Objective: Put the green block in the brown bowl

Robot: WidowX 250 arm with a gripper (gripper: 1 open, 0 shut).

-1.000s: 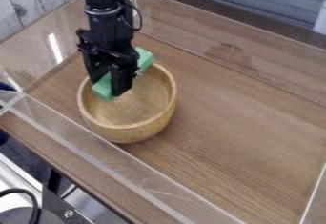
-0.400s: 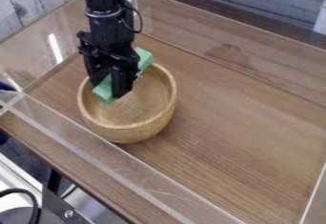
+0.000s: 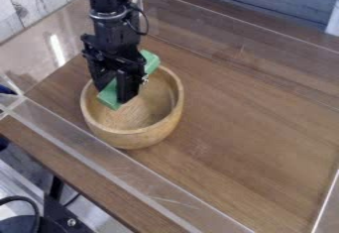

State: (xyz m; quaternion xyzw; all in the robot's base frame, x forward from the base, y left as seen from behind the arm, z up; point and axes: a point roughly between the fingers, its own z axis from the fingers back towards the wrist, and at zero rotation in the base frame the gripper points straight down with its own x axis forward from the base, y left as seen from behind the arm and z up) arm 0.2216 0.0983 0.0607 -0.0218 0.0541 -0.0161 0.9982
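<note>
Your gripper (image 3: 117,86), pointing straight down, is clamped on the green block (image 3: 134,78), which tilts over the brown bowl (image 3: 150,128) with its lower end inside the rim. You appear to be at the placing step; next, open the jaws.

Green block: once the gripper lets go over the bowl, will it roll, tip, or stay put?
The green block looks rigid with flat faces, so rolling seems unlikely. It hangs tilted in the shut gripper, one end above the brown bowl rim, so it may tip. The matte faces look unlikely to slide much.
</note>
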